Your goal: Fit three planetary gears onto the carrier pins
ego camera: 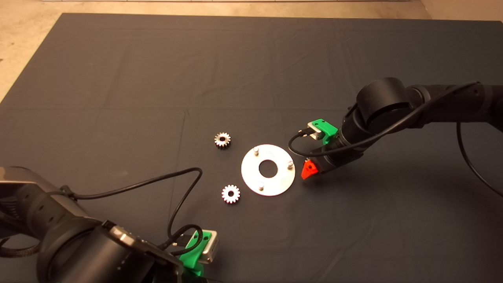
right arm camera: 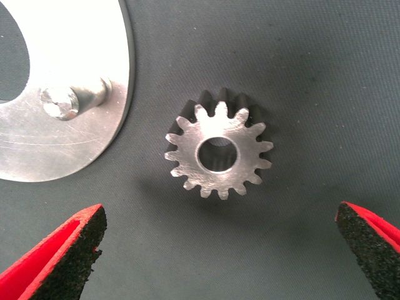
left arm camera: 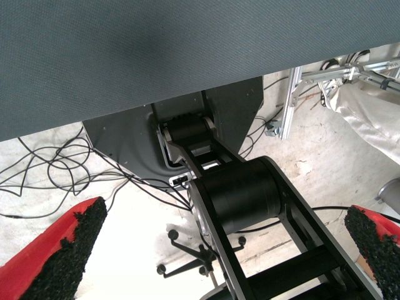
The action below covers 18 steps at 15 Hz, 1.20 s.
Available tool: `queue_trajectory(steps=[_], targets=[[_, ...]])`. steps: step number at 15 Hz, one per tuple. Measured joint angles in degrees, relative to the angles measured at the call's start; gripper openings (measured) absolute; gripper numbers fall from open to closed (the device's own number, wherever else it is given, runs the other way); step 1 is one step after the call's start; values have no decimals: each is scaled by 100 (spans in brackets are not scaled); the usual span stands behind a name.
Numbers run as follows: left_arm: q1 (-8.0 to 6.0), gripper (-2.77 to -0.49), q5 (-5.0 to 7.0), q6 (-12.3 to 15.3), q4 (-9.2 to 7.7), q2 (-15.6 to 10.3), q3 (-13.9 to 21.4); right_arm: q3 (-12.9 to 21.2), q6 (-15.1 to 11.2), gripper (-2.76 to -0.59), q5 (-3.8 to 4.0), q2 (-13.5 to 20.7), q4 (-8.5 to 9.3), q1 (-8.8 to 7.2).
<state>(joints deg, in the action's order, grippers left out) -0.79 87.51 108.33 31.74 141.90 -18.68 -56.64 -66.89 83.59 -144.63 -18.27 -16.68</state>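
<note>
The shiny disc [ego camera: 275, 182] lies mid-mat with three upright carrier pins [ego camera: 256, 150], all bare. Two planetary gears lie flat on the mat to its left, one farther back [ego camera: 222, 139] and one nearer [ego camera: 230, 193]. My right gripper [ego camera: 312, 167] hovers at the disc's right edge, and in the head view it hides the third gear. The right wrist view shows that gear [right arm camera: 219, 153] flat on the mat beside the disc's rim [right arm camera: 75, 144] and one pin [right arm camera: 62, 102]. The right gripper [right arm camera: 219, 219] is open and its fingers [right arm camera: 62, 256] stand wide of the gear without touching it.
My left gripper [ego camera: 196, 251] is parked at the mat's lower left edge, open [left arm camera: 219, 231], and its wrist view looks at the floor, cables and the robot's base. Black cables [ego camera: 177, 188] loop over the mat near the nearer gear.
</note>
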Motion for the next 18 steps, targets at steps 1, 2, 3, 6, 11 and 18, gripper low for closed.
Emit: queue_trajectory(steps=[1,2,3,6,11,18], targets=[[0,-49,0,0,0,-2,0,0,0,-67,0,0,-11,0],[0,-49,0,0,1,-2,0,0,0,-67,0,0,-24,0],[0,-49,-1,0,1,-2,0,0,0,-67,1,0,-30,0],[0,-49,0,0,2,-2,0,0,2,-83,1,0,-167,0],[0,-49,-1,0,2,-2,0,0,124,-96,41,2,-413,17],[0,-49,-1,0,0,-15,0,63,176,-127,43,17,-446,291]])
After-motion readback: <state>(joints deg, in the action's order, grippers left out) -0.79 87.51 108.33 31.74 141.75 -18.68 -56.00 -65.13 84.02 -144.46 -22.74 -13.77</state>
